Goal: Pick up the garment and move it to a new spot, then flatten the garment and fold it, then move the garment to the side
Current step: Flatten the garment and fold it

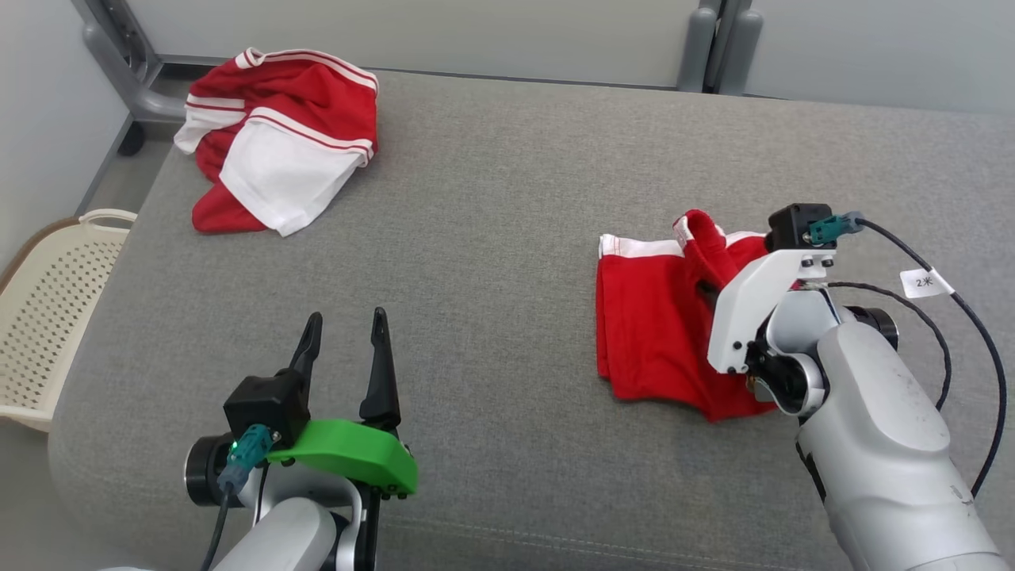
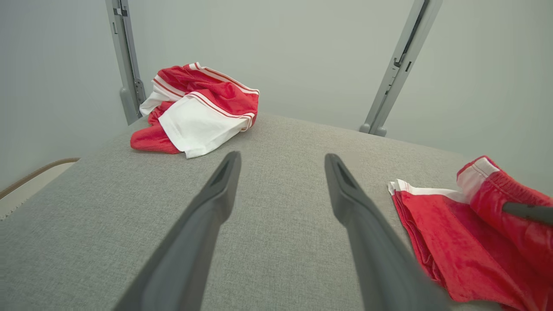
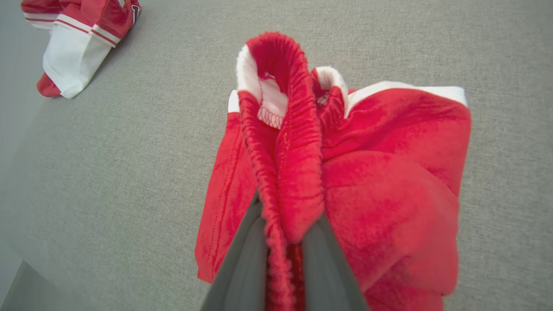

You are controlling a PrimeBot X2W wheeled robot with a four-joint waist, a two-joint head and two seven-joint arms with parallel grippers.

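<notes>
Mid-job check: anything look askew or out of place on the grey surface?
The red shorts are bunched, waistband pinched upright in the jaws of the right gripper. A second red-and-white garment lies crumpled at the far left corner. Nothing looks damaged.

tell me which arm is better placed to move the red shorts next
Right. The right fingers are shut on the waistband of the red shorts, holding it up off the grey cushion. The left fingers stand open, apart from the shorts.

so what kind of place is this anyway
Probably a lab or test room set up for laundry folding: a grey fabric-covered bench, plain partition panels on metal posts, and a cream laundry basket on the floor beside it.
</notes>
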